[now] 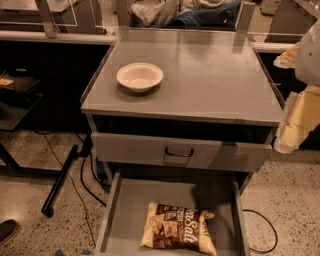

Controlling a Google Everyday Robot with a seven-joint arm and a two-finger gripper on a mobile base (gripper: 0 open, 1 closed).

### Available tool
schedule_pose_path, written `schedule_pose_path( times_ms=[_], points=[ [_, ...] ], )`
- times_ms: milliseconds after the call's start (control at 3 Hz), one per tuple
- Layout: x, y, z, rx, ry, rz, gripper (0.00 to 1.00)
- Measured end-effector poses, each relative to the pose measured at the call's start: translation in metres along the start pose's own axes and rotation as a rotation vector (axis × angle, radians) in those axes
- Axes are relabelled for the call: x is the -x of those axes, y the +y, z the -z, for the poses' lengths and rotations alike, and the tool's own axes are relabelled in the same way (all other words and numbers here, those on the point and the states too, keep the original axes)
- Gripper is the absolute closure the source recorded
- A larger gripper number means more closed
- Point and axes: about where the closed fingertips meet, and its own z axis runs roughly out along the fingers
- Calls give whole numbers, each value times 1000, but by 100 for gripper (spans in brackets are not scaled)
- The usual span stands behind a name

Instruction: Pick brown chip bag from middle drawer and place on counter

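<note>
The brown chip bag point(178, 227) lies flat on the floor of the open middle drawer point(150, 192), near its front and slightly right of centre. It has a dark brown middle, cream ends and white lettering. The counter point(210, 75) is the gray metal top of the cabinet above. My gripper point(287, 135) hangs at the right edge of the view, beside the counter's right front corner. It is well above and to the right of the bag and holds nothing that I can see.
A round cream bowl point(140, 76) sits on the counter's left side. The upper drawer front point(180, 152) with a black handle is closed above the open drawer. A black pole point(60, 182) and cables lie on the floor at left. A person's legs point(200, 12) are behind the cabinet.
</note>
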Motion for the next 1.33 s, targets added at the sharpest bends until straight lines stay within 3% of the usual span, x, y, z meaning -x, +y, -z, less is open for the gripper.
schedule_pose_path(
  times_ms=[333, 667, 1000, 1333],
  points=[
    [1, 1, -1, 0, 0, 0, 0],
    [13, 20, -33, 12, -9, 4, 0],
    [30, 49, -84, 58, -24, 24, 0],
    [30, 48, -82, 54, -25, 21, 0]
  ],
)
